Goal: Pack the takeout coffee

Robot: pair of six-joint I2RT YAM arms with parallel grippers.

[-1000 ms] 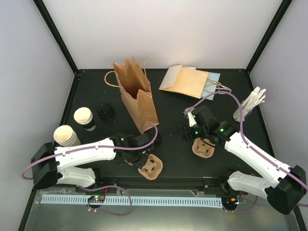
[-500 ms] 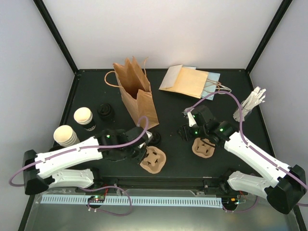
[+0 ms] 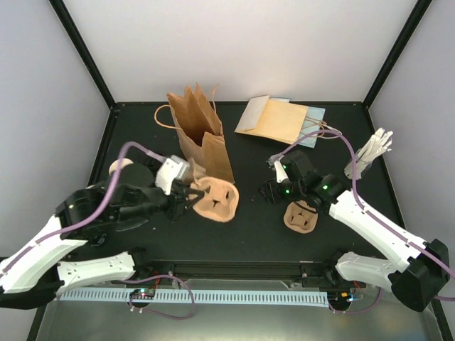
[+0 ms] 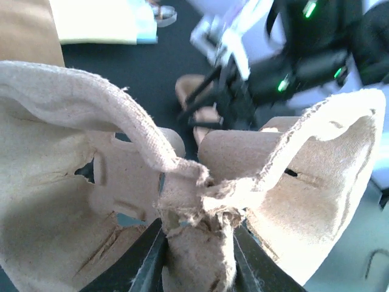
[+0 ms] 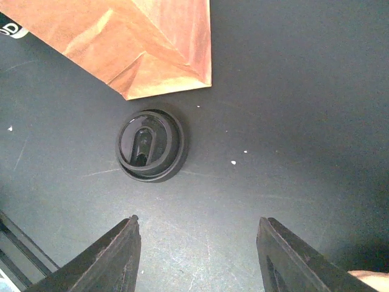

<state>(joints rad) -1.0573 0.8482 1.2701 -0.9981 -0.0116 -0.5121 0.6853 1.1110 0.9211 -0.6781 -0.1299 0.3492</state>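
My left gripper [image 3: 188, 196] is shut on a brown moulded-pulp cup carrier [image 3: 215, 199] and holds it tilted above the table, just in front of the brown paper bag [image 3: 204, 145]. In the left wrist view the fingers [image 4: 152, 261] pinch the carrier's [image 4: 61, 182] middle ridge. Of the takeout coffee I see only a sliver of cream rim [image 3: 119, 165]; my left arm covers the rest. My right gripper [image 3: 273, 190] hovers open over bare table, its jaws wide apart [image 5: 197, 240], with a black lid [image 5: 150, 145] a little ahead of them.
A second pulp carrier [image 3: 301, 217] lies under my right arm. Flat paper bags [image 3: 281, 119] lie at the back. White stirrers in a holder [image 3: 370, 156] stand at the right edge. The bag's bottom corner [image 5: 140, 55] lies just beyond the lid.
My left arm has lifted the carrier off the table and swung it up and back toward the bag. It now covers the cups. The right arm has barely shifted.
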